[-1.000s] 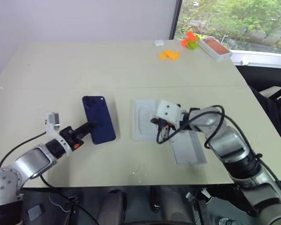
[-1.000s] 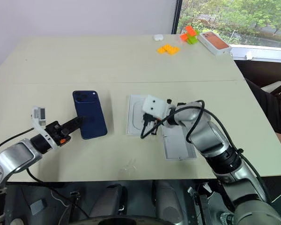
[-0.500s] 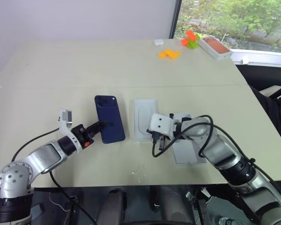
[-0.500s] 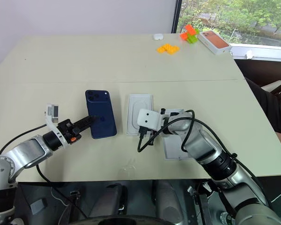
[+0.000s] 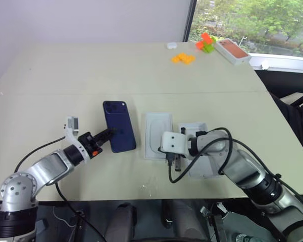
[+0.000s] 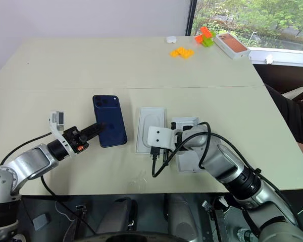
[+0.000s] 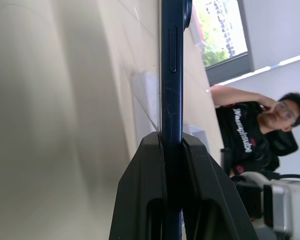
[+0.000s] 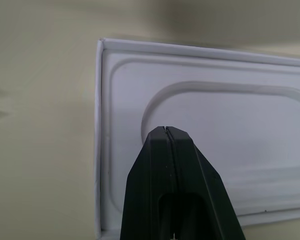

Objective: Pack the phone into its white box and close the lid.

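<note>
The dark navy phone (image 5: 119,126) is held up off the table, back up, left of the white box (image 5: 158,135), with a narrow strip of table between them. My left gripper (image 5: 107,134) is shut on the phone's near left edge, and in the left wrist view both fingers (image 7: 150,190) clamp its thin side (image 7: 171,75). A white moulded insert (image 8: 225,130) with a rounded recess fills the box. My right gripper (image 5: 170,157) is shut and empty over the box's near end. The lid (image 5: 202,160) lies inside up to the box's right, partly under my right arm.
At the far right corner stand a white box with an orange-red top (image 5: 232,51), orange bricks (image 5: 183,58) and orange and green blocks (image 5: 206,43). A small white object (image 5: 170,46) lies nearby. A person (image 7: 250,130) sits beyond the table's right edge.
My left gripper has carried the phone to the right, closer to the box. My right gripper has drawn back and sunk from over the box's middle to its near end.
</note>
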